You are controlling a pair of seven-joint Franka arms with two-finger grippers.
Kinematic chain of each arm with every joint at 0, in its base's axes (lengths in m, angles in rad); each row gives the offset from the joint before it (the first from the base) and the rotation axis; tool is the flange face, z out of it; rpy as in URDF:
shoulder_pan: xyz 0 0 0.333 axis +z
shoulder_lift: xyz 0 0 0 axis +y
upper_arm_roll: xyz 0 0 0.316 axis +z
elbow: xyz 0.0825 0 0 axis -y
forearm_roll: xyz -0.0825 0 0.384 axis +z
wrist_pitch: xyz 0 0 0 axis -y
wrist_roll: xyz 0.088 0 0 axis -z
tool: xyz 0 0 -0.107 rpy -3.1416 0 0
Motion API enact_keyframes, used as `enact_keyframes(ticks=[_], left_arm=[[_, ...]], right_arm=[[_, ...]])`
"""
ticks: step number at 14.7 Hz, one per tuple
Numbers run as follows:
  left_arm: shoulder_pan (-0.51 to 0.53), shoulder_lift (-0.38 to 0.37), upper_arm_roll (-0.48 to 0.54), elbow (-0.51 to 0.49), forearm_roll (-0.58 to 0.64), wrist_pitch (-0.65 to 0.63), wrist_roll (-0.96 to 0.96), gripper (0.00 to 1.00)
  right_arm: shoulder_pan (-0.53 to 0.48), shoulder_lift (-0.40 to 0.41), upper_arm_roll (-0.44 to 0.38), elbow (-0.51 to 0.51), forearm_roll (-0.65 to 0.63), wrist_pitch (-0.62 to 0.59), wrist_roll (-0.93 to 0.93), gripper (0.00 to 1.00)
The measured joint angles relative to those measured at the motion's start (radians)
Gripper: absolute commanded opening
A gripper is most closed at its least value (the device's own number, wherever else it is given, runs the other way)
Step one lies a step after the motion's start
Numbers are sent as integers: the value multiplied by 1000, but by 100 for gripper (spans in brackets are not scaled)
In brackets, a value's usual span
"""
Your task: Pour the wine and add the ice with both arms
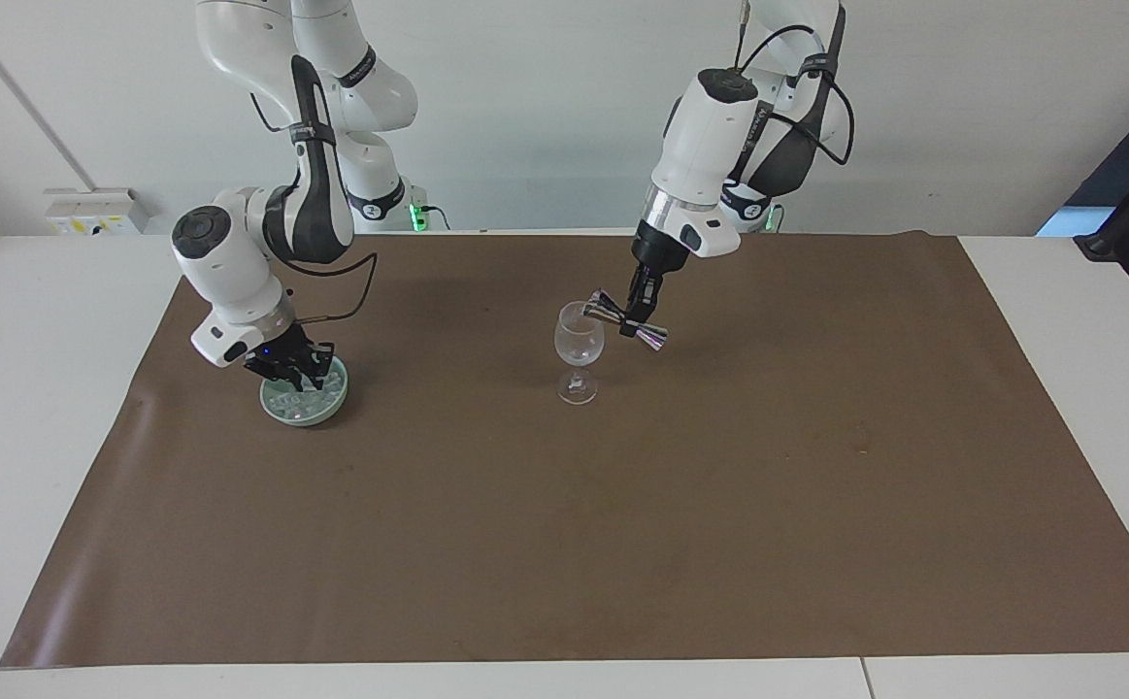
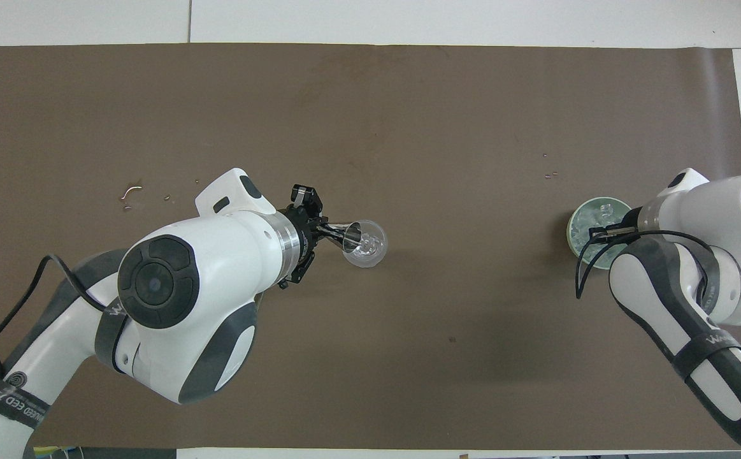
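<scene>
Facing view first: the left claw [image 1: 638, 313] is clamped round the waist of a shiny metal jigger [image 1: 626, 320], which is tipped so one mouth sits right at the rim of the wine glass [image 1: 579, 351]. So the pour looks to be underway, though no wine colour can be made out in the clear bowl. The right claw [image 1: 294, 375] is down in the pale green dish [image 1: 304, 398], right among the ice [image 1: 316, 389]; whether a cube is pinched can't be told. No ice is seen in the glass yet, so that half is probably left.

Overhead view: the jigger [image 2: 343, 234] is seen as a steel double cone, its mouth overlapping the round glass [image 2: 366, 244] just past the left claw [image 2: 319, 228]. The ice [image 2: 593, 218] is glassy and lumpy under the right claw [image 2: 604, 231]. The table [image 2: 408, 115] is covered in matte brown sheet.
</scene>
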Motion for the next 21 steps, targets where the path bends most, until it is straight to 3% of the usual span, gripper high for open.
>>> enact_keyframes(ticks=[6, 15, 21], left_arm=[[-8, 0, -22, 25, 198, -21, -52, 0], [-22, 2, -65, 64, 382, -62, -54, 0], [-39, 2, -71, 64, 464, -65, -54, 0]], right_arm=[[0, -3, 0, 82, 0, -106, 0, 5], [3, -18, 5, 236, 0, -305, 0, 5], [14, -112, 9, 315, 1, -462, 0, 5]])
